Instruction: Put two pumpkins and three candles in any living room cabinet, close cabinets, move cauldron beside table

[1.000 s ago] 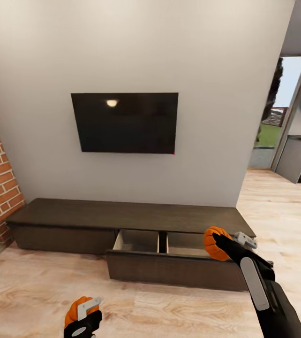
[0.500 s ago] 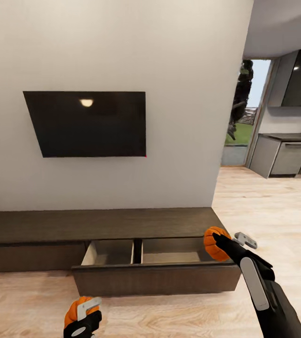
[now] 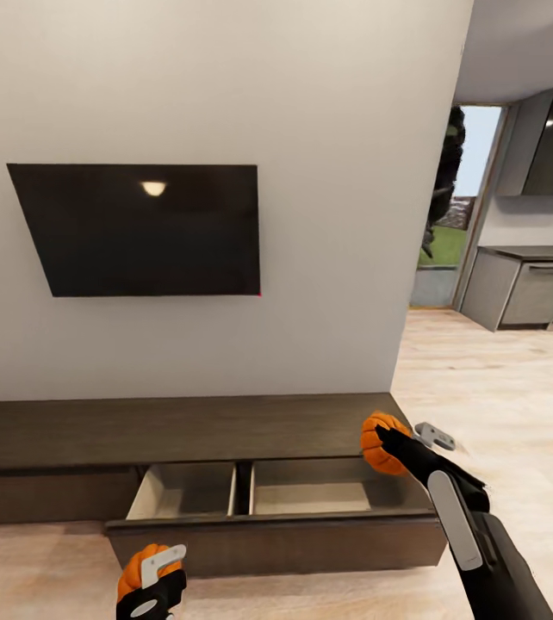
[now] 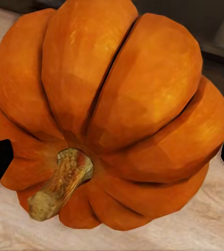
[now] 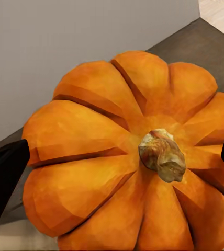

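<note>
I hold two pumpkins. My right gripper (image 3: 388, 441) is shut on one pumpkin (image 3: 377, 443), raised over the right end of the cabinet's (image 3: 182, 426) pulled-out drawer (image 3: 276, 538). That pumpkin (image 5: 127, 157) looms large in the right wrist view, stem toward the camera. My left gripper (image 3: 149, 573) is shut on the other pumpkin (image 3: 135, 575), low near the floor in front of the drawer's left part; the left wrist view brings this pumpkin (image 4: 112, 115) up close. The drawer has two light tan compartments, both bare inside. Candles, cauldron and table are out of view.
A dark TV (image 3: 143, 228) hangs on the white wall above the cabinet. To the right the wall ends and a passage opens onto light wood floor (image 3: 492, 387), with grey kitchen units (image 3: 526, 288) and a doorway to outdoors beyond.
The camera has swung right and moved closer, so the cabinet and open drawer now sit lower and larger. Both grippers keep their pumpkins; the right one has edged slightly left over the drawer.
</note>
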Available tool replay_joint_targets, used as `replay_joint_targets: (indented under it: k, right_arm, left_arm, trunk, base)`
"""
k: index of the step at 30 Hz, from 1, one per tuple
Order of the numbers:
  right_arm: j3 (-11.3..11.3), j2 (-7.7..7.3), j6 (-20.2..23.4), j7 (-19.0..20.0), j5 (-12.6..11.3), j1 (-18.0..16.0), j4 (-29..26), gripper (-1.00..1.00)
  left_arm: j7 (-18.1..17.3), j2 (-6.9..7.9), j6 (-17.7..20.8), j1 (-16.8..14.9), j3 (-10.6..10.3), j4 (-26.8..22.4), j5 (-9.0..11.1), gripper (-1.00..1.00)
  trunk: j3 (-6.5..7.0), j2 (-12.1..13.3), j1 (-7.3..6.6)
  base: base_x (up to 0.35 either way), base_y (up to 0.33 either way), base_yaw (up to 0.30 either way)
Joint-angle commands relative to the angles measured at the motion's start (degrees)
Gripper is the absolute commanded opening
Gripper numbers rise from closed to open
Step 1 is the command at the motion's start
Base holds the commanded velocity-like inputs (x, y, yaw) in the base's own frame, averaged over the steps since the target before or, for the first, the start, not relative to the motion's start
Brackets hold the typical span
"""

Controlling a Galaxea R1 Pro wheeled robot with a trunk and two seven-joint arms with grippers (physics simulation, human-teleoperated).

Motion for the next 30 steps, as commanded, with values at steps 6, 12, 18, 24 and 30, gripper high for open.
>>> replay_joint_targets:
  k: [6, 12, 18, 24, 30]
  right_arm:
    - [0.16, -0.10, 0.06, -0.34, -0.47, -0.05, 0.44, -1.00]
    - [6.05, -0.01, -1.82, -0.94, 1.37, -0.05, 4.10, -1.00]
    - [6.37, 0.09, -2.04, -1.07, 4.58, -0.05, 4.14, -1.00]
    - [6.56, 0.37, -2.05, -1.54, 5.39, -0.09, 5.16, -1.00]
    - [7.08, 0.50, -2.16, -2.50, 9.30, -0.55, 10.49, -1.00]
  left_arm:
    - [0.08, -1.27, -0.31, -0.06, -1.01, 0.33, 0.02, -1.00]
    - [0.28, -2.45, 2.73, -0.05, -1.14, -18.10, -0.26, -1.00]
    - [0.45, -1.35, 12.52, 0.00, -1.21, -29.89, -0.19, -1.00]
    - [2.19, -1.18, 17.95, 0.03, -1.21, -38.27, -0.06, -1.00]
    - [10.74, -1.51, 28.79, 0.03, -1.17, -49.89, 0.24, -1.00]
  trunk:
    - [-0.06, -0.04, 0.03]
    - [-0.06, -0.04, 0.03]
    - [-0.06, -0.04, 0.03]
    - [-0.06, -0.04, 0.03]
    - [-0.06, -0.04, 0.03]
  base:
    - [0.321, 0.000, 0.000]
    - [0.060, 0.000, 0.000]
    - [0.000, 0.000, 0.000]
    - [0.000, 0.000, 0.000]
    - [0.000, 0.000, 0.000]
